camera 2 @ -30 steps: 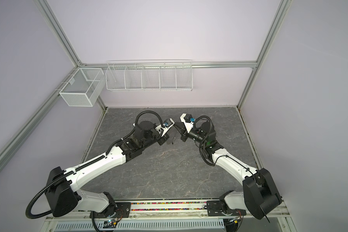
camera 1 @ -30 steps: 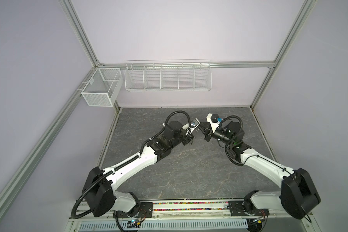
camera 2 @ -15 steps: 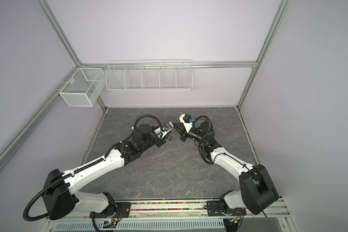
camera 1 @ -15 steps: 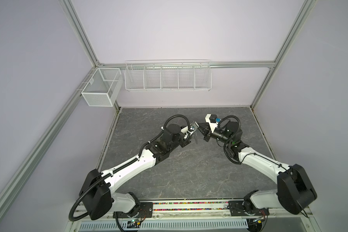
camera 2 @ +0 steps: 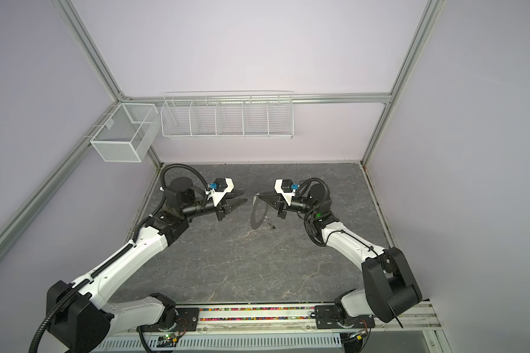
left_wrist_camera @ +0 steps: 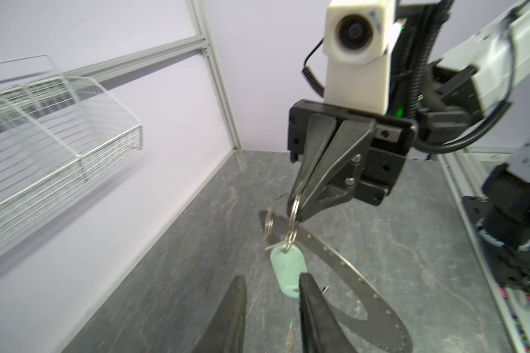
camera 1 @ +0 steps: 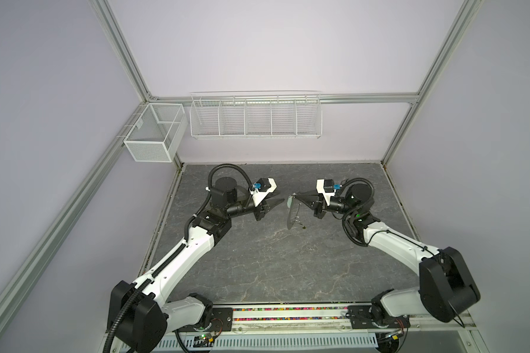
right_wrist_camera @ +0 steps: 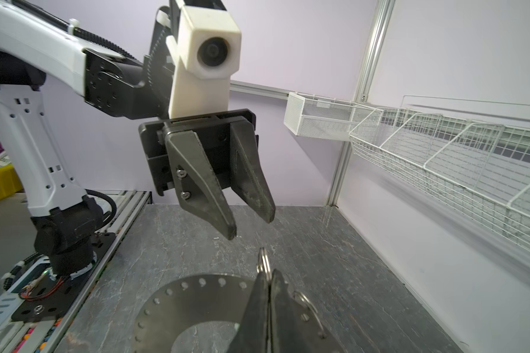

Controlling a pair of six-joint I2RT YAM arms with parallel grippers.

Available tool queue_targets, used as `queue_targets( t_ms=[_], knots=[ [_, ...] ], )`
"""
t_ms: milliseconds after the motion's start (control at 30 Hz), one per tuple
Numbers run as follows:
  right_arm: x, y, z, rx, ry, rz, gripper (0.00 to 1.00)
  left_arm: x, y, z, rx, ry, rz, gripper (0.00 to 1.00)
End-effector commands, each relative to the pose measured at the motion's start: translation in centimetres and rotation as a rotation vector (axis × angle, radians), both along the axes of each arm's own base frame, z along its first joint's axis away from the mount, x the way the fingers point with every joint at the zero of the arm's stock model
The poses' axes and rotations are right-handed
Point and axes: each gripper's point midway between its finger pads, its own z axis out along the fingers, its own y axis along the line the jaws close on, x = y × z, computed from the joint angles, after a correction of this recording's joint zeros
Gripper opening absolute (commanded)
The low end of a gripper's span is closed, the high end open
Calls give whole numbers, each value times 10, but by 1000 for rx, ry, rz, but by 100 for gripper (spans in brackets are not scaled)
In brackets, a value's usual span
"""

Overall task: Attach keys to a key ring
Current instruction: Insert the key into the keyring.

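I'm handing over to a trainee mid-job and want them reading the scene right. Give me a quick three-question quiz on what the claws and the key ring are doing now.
1. True or false: the left claw is gripping something.
2. Which claw is shut on a small wire loop of the key ring disc? A. left claw B. right claw C. both
3. Fill in: the oblong tag hanging from the loops is pale ___.

Key: 1. False, it stands open and empty. 2. B. 3. green.
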Motion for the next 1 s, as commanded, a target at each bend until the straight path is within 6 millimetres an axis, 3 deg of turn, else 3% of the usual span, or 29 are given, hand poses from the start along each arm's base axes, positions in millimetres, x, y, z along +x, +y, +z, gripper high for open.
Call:
queue_targets(
  t_ms=[0, 600, 967],
  knots=[
    [-12, 0, 20, 35, -68, 67, 7, -14, -6, 7, -54, 28, -116, 30],
    [-19, 5, 23, 56, -49, 113, 7, -15, -20, 4, -34, 32, -140, 25],
    [-17, 7, 16, 45, -30, 118, 7, -6, -18, 13, -48, 7, -75, 23]
  ],
)
